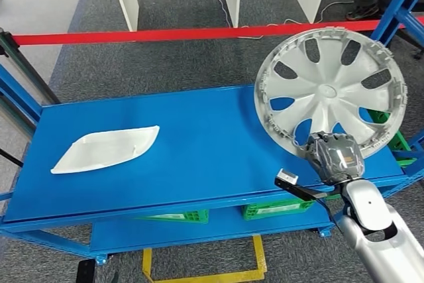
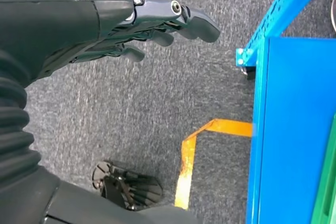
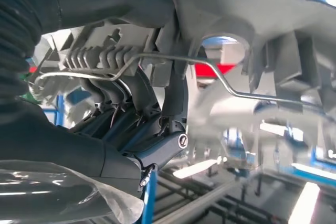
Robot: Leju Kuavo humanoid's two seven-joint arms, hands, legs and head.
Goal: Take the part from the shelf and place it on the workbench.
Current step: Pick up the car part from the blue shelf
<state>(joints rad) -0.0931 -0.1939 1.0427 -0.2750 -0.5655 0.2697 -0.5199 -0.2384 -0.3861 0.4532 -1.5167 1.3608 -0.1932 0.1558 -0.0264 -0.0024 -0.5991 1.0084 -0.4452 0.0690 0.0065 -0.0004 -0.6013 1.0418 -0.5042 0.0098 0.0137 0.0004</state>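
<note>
The right hand (image 1: 334, 157) grips the lower rim of a round silver plastic hubcap (image 1: 330, 91), holding it tilted over the right end of the blue workbench (image 1: 200, 144). In the right wrist view its dark fingers (image 3: 118, 90) curl over the ribbed inner edge of the hubcap (image 3: 245, 56), beside a thin wire ring. The hubcap has oval cutouts between broad spokes. A flat, white, leaf-shaped plastic panel (image 1: 107, 148) lies on the workbench's smooth top toward its left end, well apart from the hubcap. Green crates (image 1: 277, 208) sit on the lower shelf under the workbench; their contents cannot be seen. The left hand (image 2: 158, 24) hangs with fingers extended, holding nothing, over grey carpet (image 2: 138, 103) beside the workbench's edge.
</note>
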